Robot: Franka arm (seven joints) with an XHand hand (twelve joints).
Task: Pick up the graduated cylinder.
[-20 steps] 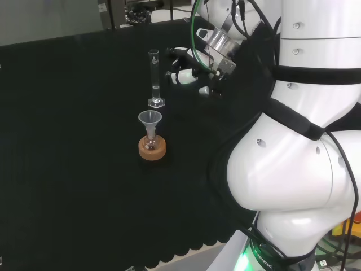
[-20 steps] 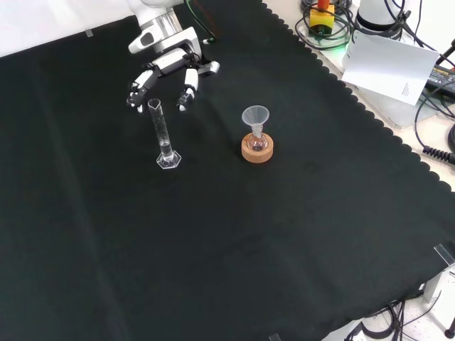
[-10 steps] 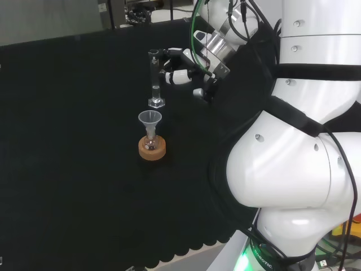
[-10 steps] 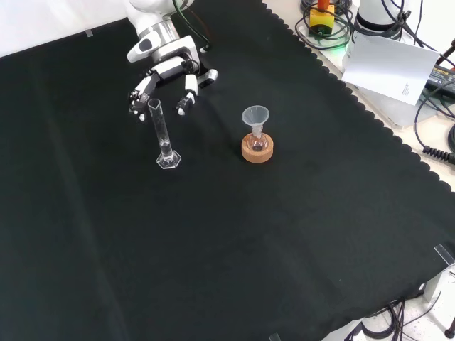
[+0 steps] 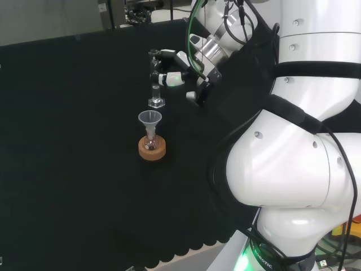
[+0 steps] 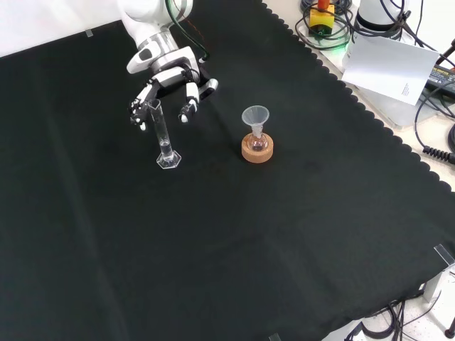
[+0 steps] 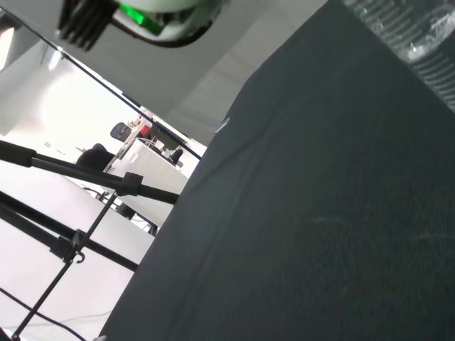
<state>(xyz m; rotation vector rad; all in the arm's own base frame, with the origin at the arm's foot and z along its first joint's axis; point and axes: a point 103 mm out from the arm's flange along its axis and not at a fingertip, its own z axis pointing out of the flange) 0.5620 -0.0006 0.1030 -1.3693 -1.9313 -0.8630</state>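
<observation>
Graduated cylinder (image 6: 163, 135) stands upright between the hand's (image 6: 169, 87) spread fingers, funnel-topped flask (image 6: 256, 135) nearby.

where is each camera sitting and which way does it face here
Head view: behind and above the arm's base, looking over the white links at the hand by the graduated cylinder.
Front view: across the bench, looking down on the black cloth; the hand comes in from the top.
Wrist view: at the wrist, grazing along the cloth towards the room.
Head and front views share cylinder, hand and the funnel in a flask on a cork ring.
</observation>
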